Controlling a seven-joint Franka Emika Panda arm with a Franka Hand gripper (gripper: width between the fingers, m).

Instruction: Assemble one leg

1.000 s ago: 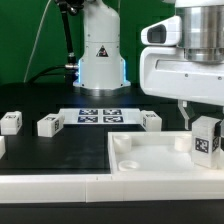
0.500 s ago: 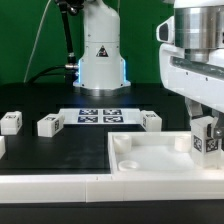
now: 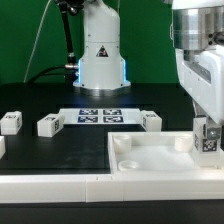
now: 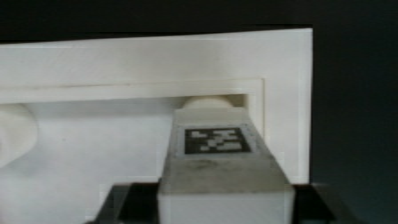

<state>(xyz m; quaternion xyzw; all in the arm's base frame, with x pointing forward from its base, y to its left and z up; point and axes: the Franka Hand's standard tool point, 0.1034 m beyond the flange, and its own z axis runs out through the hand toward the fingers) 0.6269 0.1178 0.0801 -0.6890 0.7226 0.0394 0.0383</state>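
Observation:
My gripper [image 3: 207, 128] is shut on a leg [image 3: 208, 139], a small white block with a black-and-white marker. It holds the leg upright over the right near corner of the large white plate [image 3: 150, 160]. In the wrist view the leg [image 4: 219, 150] sits between my two dark fingers [image 4: 134, 200], its far end at the plate's corner socket [image 4: 210, 101]. Three more legs lie on the black table: one [image 3: 10, 122] at the exterior view's left, one [image 3: 49, 125] beside it, one [image 3: 151, 120] behind the plate.
The marker board [image 3: 98, 115] lies flat at the back, in front of the arm's white base [image 3: 101, 55]. A white rail [image 3: 50, 185] runs along the front edge. The plate has a round socket [image 3: 127, 145] at its left far corner.
My gripper has turned in place with the leg, which stays over the plate's right near corner.

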